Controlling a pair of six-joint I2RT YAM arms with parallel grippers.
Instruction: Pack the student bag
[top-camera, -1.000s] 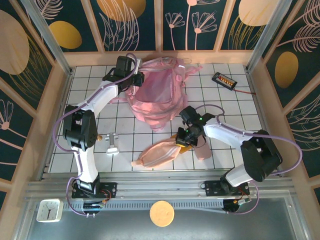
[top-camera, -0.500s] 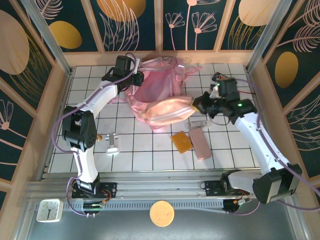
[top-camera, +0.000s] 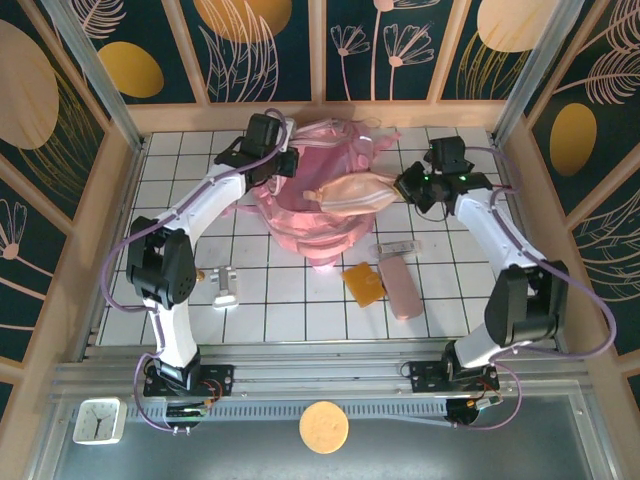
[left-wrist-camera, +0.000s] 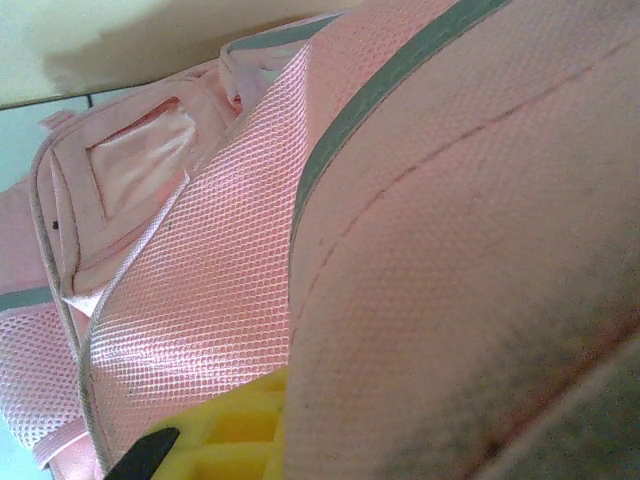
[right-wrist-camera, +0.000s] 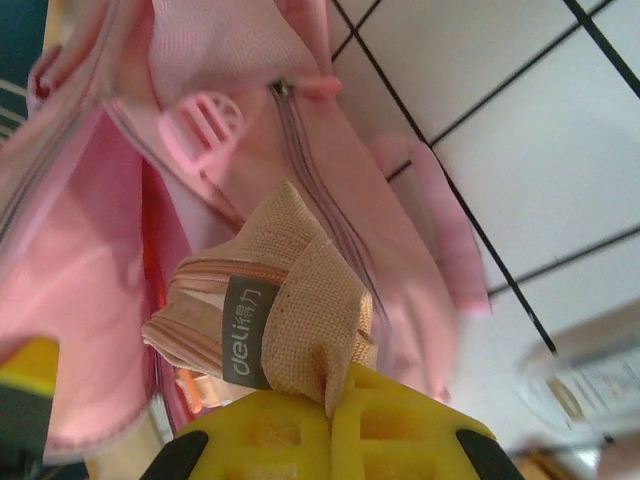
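The student bag (top-camera: 305, 215), a large soft pink backpack, lies at the back middle of the table with its mouth held up. My left gripper (top-camera: 272, 160) is at the bag's upper left rim; pink mesh fabric (left-wrist-camera: 200, 260) presses against one yellow finger (left-wrist-camera: 225, 440), shut on the bag's edge. My right gripper (top-camera: 405, 187) is shut on one end of a peach-pink pouch (top-camera: 350, 195), which hangs over the bag's opening. Up close, the pouch (right-wrist-camera: 270, 320) with its grey "deli" label is pinched between the yellow fingertips of the right gripper (right-wrist-camera: 335, 400), the bag (right-wrist-camera: 230, 70) behind it.
In front of the bag lie a small clear item (top-camera: 398, 247), an orange card (top-camera: 362, 282) and a slim pink case (top-camera: 402, 287). A silver object (top-camera: 225, 290) sits at the left. A clock (top-camera: 98, 420) and a wooden disc (top-camera: 324, 427) rest on the near ledge.
My right gripper picked the peach pouch up from the front of the table and carried it back to hang over the bag's opening. My left gripper shifted slightly right with the bag's rim.
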